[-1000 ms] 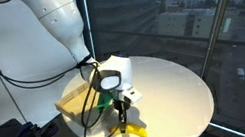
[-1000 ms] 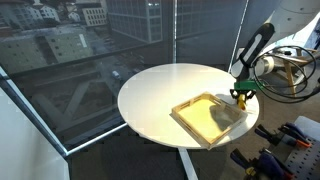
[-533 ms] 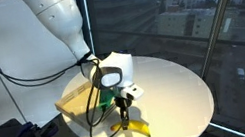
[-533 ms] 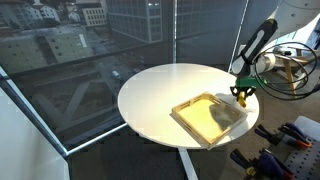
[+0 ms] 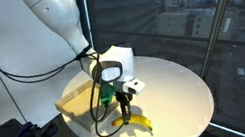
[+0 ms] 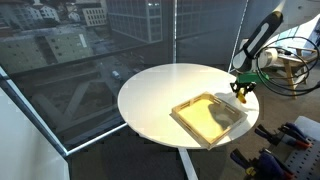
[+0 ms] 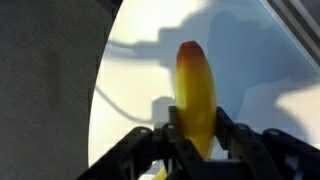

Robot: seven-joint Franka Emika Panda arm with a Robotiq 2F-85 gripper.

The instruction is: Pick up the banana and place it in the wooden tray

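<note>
In the wrist view the fingers [image 7: 225, 130] are clenched on the banana [image 7: 195, 80], one dark pad on each flank of its middle, while one end of the fruit juts out ahead over the white desk [image 7: 130, 90]. The grip sits near the middle, not at one end (so the banana's weight hangs to both sides of the pads). In an exterior view the banana [image 5: 134, 124] shows yellow below the wrist, just beside the wooden tray [image 5: 67, 100] and outside its rim; whether it clears the desk [image 5: 177, 89] cannot be told. From the far side, the wooden tray [image 6: 208, 118] lies bare near the desk's edge, with the fingers [image 6: 241, 95] at the tray's far corner.

The risks from here are judgement. Even with a hold near the middle, the banana could pivot or slip out during the carry. If it travels low, its drooping tip may catch the tray's raised rim and shove the tray. The black cable [image 5: 97, 112] looping between fingers and tray could also drag across the rim.
</note>
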